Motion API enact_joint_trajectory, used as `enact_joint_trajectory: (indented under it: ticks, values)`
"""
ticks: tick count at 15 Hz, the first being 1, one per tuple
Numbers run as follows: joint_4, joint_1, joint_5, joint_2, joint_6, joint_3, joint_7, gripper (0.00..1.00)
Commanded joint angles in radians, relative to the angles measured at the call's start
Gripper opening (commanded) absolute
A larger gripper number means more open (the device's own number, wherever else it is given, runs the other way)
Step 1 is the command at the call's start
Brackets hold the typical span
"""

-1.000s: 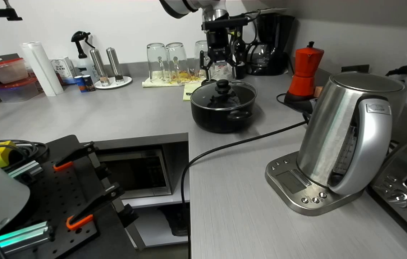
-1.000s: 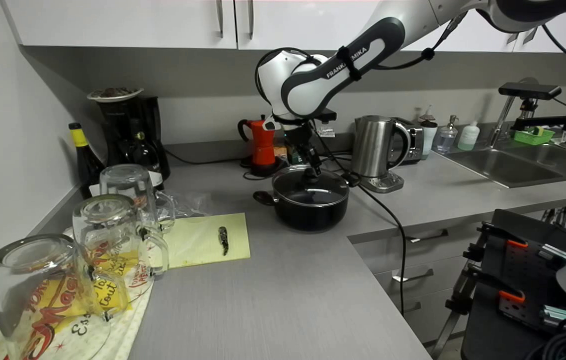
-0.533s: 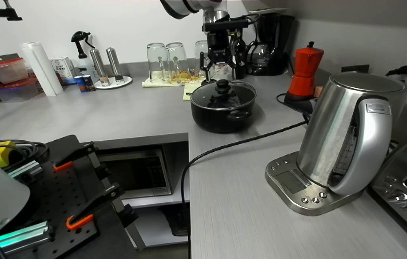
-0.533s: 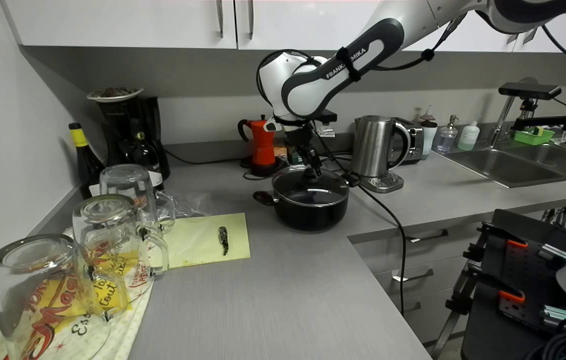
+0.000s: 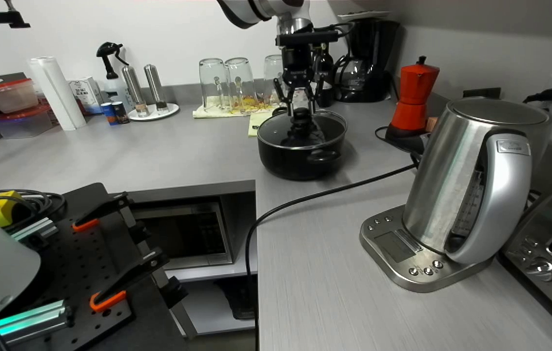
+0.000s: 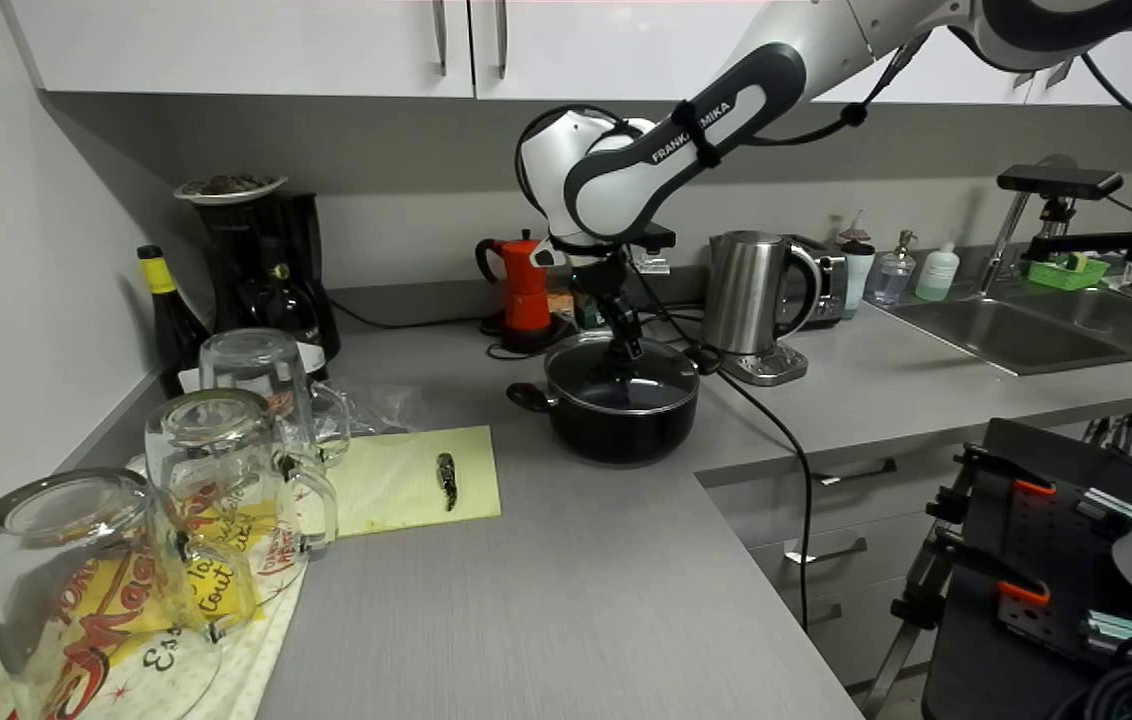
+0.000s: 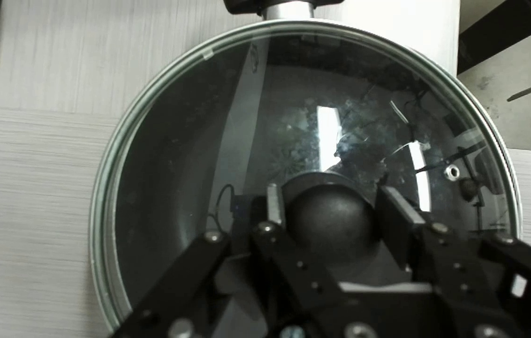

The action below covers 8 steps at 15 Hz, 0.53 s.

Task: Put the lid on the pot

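The fingers (image 7: 394, 230) of the gripper (image 7: 333, 213) are drawn in part-way, gripping the round black knob (image 7: 331, 223) between them. Directly beneath them, the glass lid (image 7: 190, 150) lies level on the black cooking pot (image 6: 621, 432), covering it. Away from the fingers, apart from the pot, a red moka pot (image 5: 411, 95) and a steel electric kettle (image 5: 437, 180) stand on the grey countertop (image 5: 315, 243).

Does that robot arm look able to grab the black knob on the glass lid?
Probably yes: in the wrist view the gripper has its fingers on either side of the knob, with nothing else showing between them. Whether they press on it is hard to tell.
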Motion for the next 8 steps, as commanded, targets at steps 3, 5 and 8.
enact_joint_trajectory:
  ticks: [3,5,8]
  values:
    - [0.025,-0.005,0.028,0.007,-0.023,0.002,-0.039,0.24]
    - [0.026,-0.002,0.025,0.005,-0.028,0.0,-0.038,0.24]
    - [0.023,0.003,0.016,-0.002,-0.031,-0.004,-0.035,0.24]
